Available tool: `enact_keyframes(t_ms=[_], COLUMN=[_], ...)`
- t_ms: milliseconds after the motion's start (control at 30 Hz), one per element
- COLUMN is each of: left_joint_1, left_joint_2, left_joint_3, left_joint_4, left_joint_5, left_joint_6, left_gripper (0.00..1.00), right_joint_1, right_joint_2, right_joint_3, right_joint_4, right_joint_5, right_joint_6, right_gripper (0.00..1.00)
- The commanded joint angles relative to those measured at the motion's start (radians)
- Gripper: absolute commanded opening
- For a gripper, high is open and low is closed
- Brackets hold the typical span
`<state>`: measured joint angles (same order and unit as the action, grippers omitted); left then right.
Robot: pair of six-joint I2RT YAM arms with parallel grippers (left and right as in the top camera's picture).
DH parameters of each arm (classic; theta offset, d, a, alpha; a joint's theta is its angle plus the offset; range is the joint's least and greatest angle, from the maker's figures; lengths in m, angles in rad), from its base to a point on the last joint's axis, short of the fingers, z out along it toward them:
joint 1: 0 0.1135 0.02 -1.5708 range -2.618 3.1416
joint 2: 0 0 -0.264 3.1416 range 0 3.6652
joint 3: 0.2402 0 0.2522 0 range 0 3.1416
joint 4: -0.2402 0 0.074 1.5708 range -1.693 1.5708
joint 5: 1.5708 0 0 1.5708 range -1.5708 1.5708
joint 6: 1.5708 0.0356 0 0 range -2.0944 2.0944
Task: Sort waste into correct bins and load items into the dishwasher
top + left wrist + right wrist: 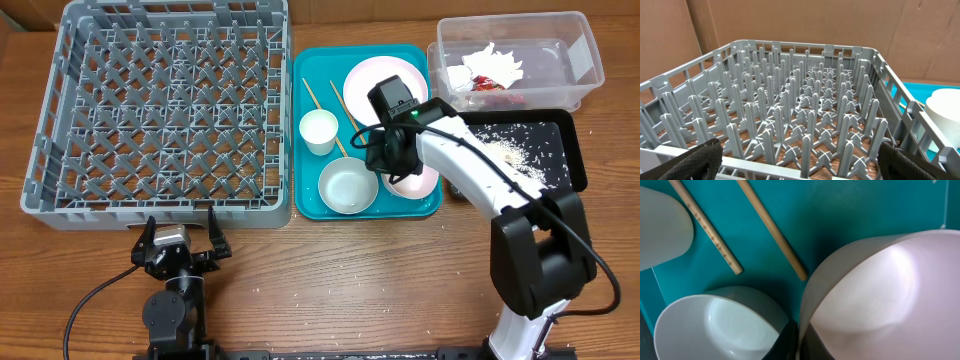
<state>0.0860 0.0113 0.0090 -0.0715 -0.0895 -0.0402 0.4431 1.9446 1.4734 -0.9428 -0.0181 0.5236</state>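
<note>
Reaching over the teal tray (310, 130), the right gripper (798, 344) is at the pink bowl (880, 295).

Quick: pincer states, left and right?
Left pincer: open, holding nothing.
Right pincer: closed, holding nothing, at the rim of the pink bowl.

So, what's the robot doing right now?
Left gripper open by rack. Right gripper empty by pink bowl rim, at tray. Cup and white bowl sit toward rack.
</note>
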Motion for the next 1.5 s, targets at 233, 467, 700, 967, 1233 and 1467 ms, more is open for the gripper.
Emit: enact_keyframes(t_ms=[233,467,700,967,1233,1467], left_joint_1=[0.005,0.005,0.005,0.005,0.005,0.005], left_joint_2=[-0.006,0.019,0.439,0.964,1.167,1.255], left_joint_3=[-0.004,0.069,0.535,1.209,1.385,1.385], left_joint_4=[0.008,0.185,-0.016,-0.518,-0.729,-0.782], left_joint_5=[-0.022,0.196,0.330,0.522,0.668,0.668], left_joint_6=[0.041,0.024,0.045,0.045,0.006,-0.127], left_gripper=[1.00,1.00,1.00,1.00,1.00,1.00], right_joint_1=[-0.018,-0.017,-0.017,0.015,0.045,0.049], right_joint_2=[-0.034,-0.060,-0.058,-0.002,0.148,0.193], right_joint_3=[0.058,0.261,0.263,0.263,0.263,0.261], right_joint_4=[-0.024,-0.007,0.077,0.121,0.168,0.156], right_joint_5=[-0.096,-0.132,-0.169,-0.175,-0.208,-0.129], right_joint_6=[0.000,-0.034,-0.027,0.006,0.050,0.057], right_gripper=[0.72,0.83,0.82,0.77,0.68,0.43])
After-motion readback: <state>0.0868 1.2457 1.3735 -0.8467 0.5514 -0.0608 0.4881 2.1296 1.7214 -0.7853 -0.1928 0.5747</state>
